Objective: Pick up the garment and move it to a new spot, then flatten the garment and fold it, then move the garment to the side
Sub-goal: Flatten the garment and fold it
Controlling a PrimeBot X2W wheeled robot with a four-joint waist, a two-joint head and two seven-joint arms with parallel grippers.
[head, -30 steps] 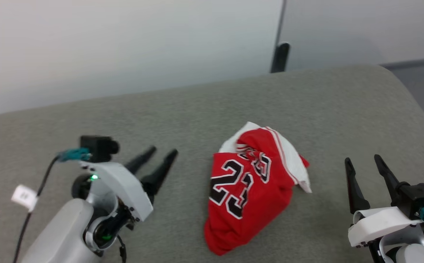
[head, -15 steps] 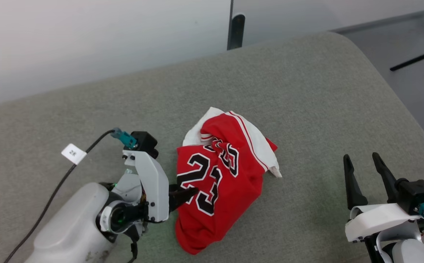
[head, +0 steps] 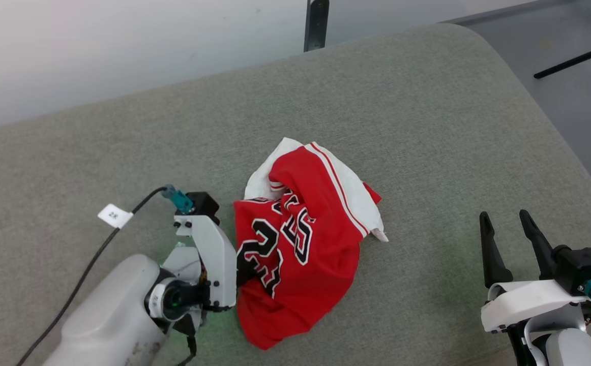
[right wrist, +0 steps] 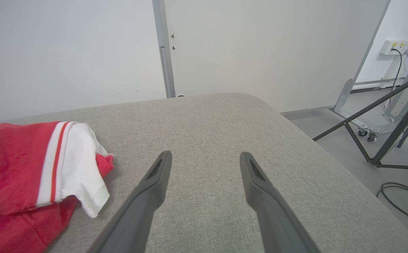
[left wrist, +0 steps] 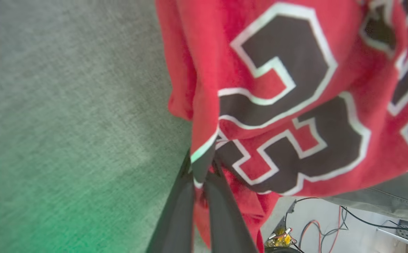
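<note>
- A second ago the left pincer (head: 246, 275) was spread and stood clear of the garment (head: 303, 239), off to its left. Now it is pressed together on a fold of red cloth at the garment's left edge, where the black number is printed.
- In the left wrist view the two dark fingers (left wrist: 179, 207) are seen meeting on a ridge of cloth with a white-outlined strip caught between them. The number is bunched towards that pinch.
- The head camera has been shifted over the same second, so the garment's different place in that view is not to be read as a move of the garment.
- The grasp is judged to be made. The lift and the carry to a new spot are not yet begun, and the flattening and folding are all still ahead.
- The right pincer (head: 503, 223) has been kept spread, with nothing between its fingers, well to the right of the garment above the grey fabric-covered desk (head: 427, 127).
- The garment is found crumpled near the middle of the desk, on the robot's left of centre.
- Its long axis runs roughly from far to near. The white sleeve and striped trim are turned to the far end and the plain red end to the robot.
</note>
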